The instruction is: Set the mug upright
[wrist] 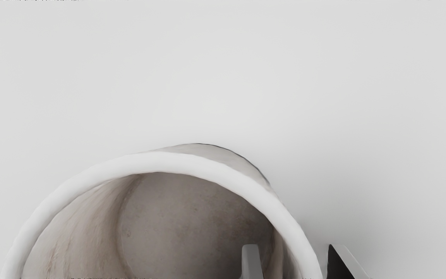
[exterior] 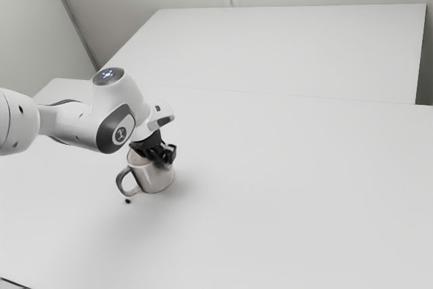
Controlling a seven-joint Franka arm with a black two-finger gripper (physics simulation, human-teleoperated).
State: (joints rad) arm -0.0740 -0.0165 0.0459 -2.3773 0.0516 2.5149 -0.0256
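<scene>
Pale grey-beige, the mug (exterior: 154, 179) is on the white table (exterior: 304, 167), right under the gripper (exterior: 164, 160), its mouth facing up towards the hand. From where I stand it looks upright or close to it, but I can't tell whether its base sits quite flat. The dark handle (exterior: 122, 182) sticks out towards the exterior view's left, on the side away from the black fingers.

As for the gripper, it's parted rather than clenched, and it straddles the mug's wall. In the wrist view one finger (wrist: 251, 261) dips inside the mouth, with the inner wall a little way off from it. The other finger (wrist: 341, 263) is outside, just beside the white rim (wrist: 161, 161), with a thin gap showing between them. So the wall runs between the two fingers without being pinched, and the mug isn't in its grasp. Most of the mouth lies to the inner finger's side, away from the outer one. Down inside, the brownish-grey bottom (wrist: 184, 217) is in plain sight, and a strip of the outer wall shows beyond the rim.

The white arm (exterior: 74, 126) reaches in from the exterior view's left, its hand bent down over the mug. A small dark spot (exterior: 128, 201) is on the table, near the lower end of the handle.
</scene>
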